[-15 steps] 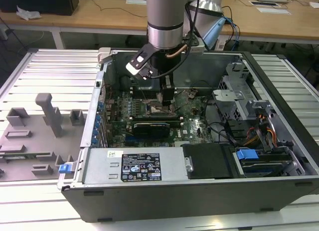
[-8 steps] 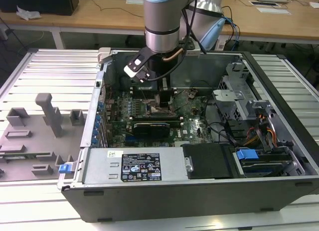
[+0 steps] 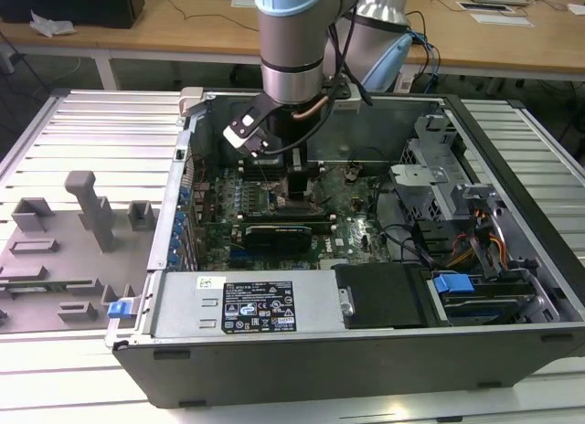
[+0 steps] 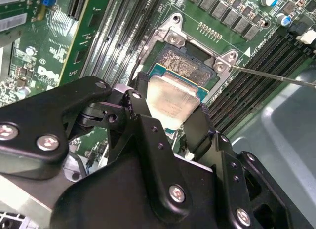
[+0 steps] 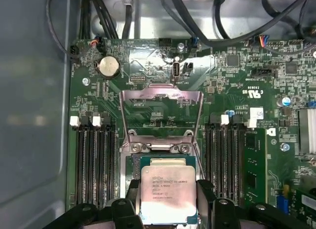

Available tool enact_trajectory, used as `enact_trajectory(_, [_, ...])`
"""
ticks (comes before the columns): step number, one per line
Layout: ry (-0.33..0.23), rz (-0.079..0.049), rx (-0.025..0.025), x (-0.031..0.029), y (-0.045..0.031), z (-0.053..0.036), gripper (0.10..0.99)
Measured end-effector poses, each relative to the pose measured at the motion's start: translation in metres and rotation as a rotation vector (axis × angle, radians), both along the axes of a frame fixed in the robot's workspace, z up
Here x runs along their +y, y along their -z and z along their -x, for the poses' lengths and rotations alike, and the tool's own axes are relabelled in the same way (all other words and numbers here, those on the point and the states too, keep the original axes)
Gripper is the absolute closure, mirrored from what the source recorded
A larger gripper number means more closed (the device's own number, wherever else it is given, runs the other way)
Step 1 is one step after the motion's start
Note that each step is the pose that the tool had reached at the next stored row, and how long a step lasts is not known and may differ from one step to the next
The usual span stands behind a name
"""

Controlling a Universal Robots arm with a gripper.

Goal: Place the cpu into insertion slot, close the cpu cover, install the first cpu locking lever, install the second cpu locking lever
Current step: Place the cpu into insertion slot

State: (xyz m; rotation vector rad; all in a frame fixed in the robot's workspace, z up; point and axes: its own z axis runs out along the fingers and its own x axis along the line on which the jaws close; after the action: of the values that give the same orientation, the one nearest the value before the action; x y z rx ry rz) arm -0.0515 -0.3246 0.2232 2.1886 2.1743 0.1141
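Clamped between the pincer's (image 5: 169, 211) fingers: the cpu (image 5: 167, 189), directly over the socket (image 5: 158, 147). Just beyond the pincer, hinged at the socket's far rim and swung open: the cpu cover (image 5: 161, 93). Flanking the pincer on both sides: memory slots (image 5: 94, 165). All inside a computer case (image 3: 366, 351) on the desk (image 3: 82, 132).

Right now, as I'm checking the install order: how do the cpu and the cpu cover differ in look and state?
The cpu is a solid plate with a printed face; the cpu cover is a frame with an open window. The cpu is clamped in the gripper at the socket; the cpu cover stands swung open beyond it, untouched. Both are square and of pale metal.
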Motion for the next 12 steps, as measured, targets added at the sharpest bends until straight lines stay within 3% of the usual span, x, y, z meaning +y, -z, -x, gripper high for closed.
enact_trajectory(9, [0.016, 0.0, 0.0, 0.0029, 0.0105, 0.0028, 0.545])
enact_trajectory(12, [0.016, 0.0, 0.0, 0.0029, 0.0107, 0.0029, 0.545])
